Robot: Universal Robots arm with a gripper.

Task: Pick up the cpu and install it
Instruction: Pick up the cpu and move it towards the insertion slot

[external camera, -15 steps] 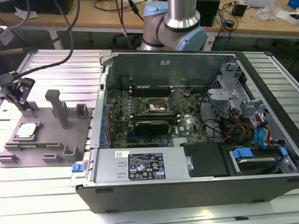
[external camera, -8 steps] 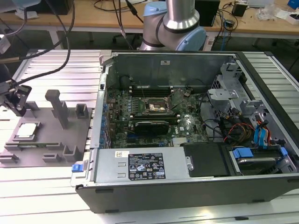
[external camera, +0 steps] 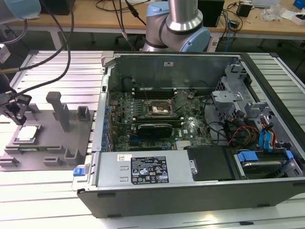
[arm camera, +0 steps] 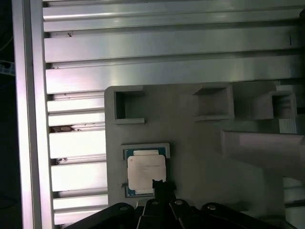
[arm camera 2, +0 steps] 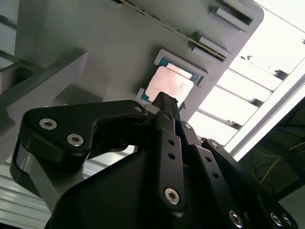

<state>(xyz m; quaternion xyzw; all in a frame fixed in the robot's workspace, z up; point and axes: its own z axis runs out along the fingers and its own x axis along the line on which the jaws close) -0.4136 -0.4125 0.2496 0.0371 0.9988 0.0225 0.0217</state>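
Silvery on top with a darker thin rim, the cpu [external camera: 26,133] lies flat in a shallow square recess of a grey fixture plate [external camera: 52,143], at the exterior view's left. The plate rests on a ribbed aluminium counter [external camera: 47,191]. Upright grey posts [external camera: 59,109] and small open-topped pockets [external camera: 83,113] rise from the plate beside the chip.

Black and seen from behind in both wrist views, the jaws hang just over the cpu [arm camera 2: 169,86], their tip crossing the chip's near edge. They do not touch it, and they are shut. They carry nothing: the cpu [arm camera: 145,169] sits in its recess, square to the frame around it. In the exterior view the jaws are above and just to the left of the chip. Dark cables [external camera: 62,57] trail from them up across the counter.

Well apart, toward the exterior view's right, an open computer case [external camera: 190,200] lies on its side on the same counter. Its green motherboard [external camera: 143,124] faces up. Near the board's middle the black square socket frame [external camera: 159,109] shows no chip seated in it. A grey power supply [external camera: 143,169] runs along the case's near wall, and the arm [external camera: 178,24] has its blue-capped joint behind the case's far wall
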